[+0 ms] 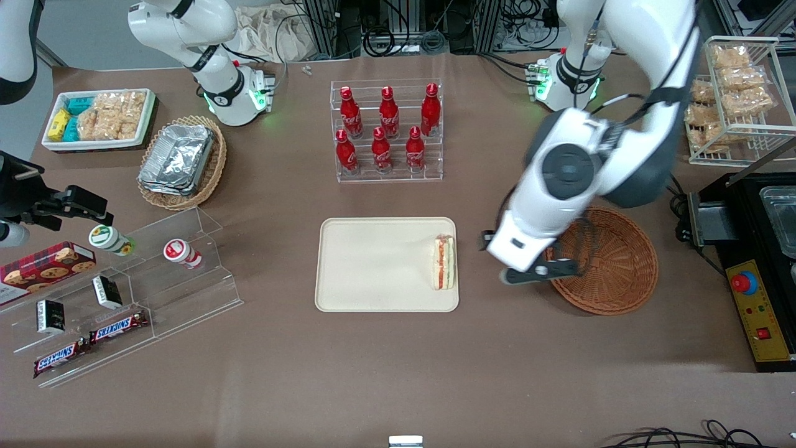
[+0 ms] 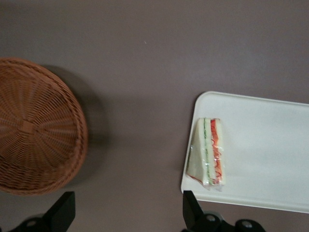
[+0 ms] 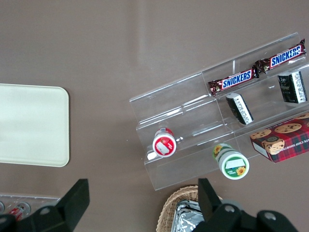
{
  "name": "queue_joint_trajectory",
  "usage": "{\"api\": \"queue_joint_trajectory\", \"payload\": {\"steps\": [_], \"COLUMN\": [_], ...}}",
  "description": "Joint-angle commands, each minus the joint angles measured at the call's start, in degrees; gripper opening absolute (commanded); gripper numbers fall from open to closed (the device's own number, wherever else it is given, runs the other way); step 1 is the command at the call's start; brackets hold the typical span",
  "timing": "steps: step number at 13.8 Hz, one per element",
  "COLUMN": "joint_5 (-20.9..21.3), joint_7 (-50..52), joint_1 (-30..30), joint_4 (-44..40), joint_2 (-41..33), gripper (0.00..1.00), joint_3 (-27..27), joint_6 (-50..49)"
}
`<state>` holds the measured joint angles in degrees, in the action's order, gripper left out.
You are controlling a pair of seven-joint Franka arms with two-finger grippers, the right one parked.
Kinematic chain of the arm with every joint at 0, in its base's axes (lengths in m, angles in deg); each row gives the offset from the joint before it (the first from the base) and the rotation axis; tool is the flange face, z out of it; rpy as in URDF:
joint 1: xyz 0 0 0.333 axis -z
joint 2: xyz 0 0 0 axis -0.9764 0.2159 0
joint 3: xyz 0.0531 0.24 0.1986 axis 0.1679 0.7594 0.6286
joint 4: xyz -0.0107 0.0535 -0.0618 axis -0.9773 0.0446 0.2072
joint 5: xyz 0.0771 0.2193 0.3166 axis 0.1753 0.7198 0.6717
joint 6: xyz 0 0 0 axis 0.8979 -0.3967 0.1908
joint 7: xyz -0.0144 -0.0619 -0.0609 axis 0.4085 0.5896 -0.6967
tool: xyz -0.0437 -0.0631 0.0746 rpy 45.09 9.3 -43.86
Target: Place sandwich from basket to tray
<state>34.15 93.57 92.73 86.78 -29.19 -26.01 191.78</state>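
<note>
On the tray [image 1: 373, 267], at the end nearest the working arm, the sandwich [image 1: 444, 262] stands on its edge near the low rim, its red, orange and green filling layers showing on top. The wrist view agrees: the sandwich [image 2: 207, 152] rests wholly inside the tray [image 2: 270, 150], close to a rounded corner and apart from everything else. The basket [image 1: 612, 264] sits on the brown table [image 1: 398, 373] just beside the tray toward the working arm's end, and as far as its woven floor shows it holds nothing; in the wrist view the basket [image 2: 36, 128] is likewise bare. The claw [image 1: 540, 270] hangs above the table between tray and basket, over the basket's near rim, with its two fingers [image 2: 63, 212] spread wide and nothing between them, so it is released and touching neither the sandwich nor the wicker. Judging from this layout, the transfer itself looks complete: the sandwich is out of the basket and set down on the tray, and it is no longer gripped. What seems left is only for the arm to draw clear of the work area. The sandwich sits near the tray's edge, yet it looks stable there.
</note>
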Motion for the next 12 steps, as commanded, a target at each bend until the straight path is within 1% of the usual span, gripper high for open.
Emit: {"api": "queue_joint_trajectory", "payload": {"steps": [1, 2, 5, 6, 7, 8, 10, 11, 12], "joint_5": [-5.78, -6.14, -6.14, -6.14, -6.23, -6.23, -5.01, -4.3, -1.77], "joint_7": [-10.35, -14.04, -21.26, -23.72, -27.22, -30.65, -31.65, -31.39, -30.35], "joint_1": [0.27, 0.27, 0.09, -4.43, -7.7, -9.73, -11.24, -11.16, -11.07], "joint_4": [0.45, 0.45, 1.06, 1.32, 2.54, 4.82, 8.95, 9.23, 8.97], "joint_2": [-5.94, -7.35, -11.74, -12.97, -15.51, -18.32, -23.07, -23.44, -23.19], "gripper": [1.0, 1.0, 1.0, 1.0, 1.0, 1.0, 1.0, 1.0, 1.0], "joint_3": [7.19, 9.48, 14.14, 13.72, 11.46, 11.43, 11.52, 11.61, 11.35], "joint_6": [-6.06, -8.87, -14.86, -16.7, -17.77, -17.69, -17.08, -17.16, -17.08]}}
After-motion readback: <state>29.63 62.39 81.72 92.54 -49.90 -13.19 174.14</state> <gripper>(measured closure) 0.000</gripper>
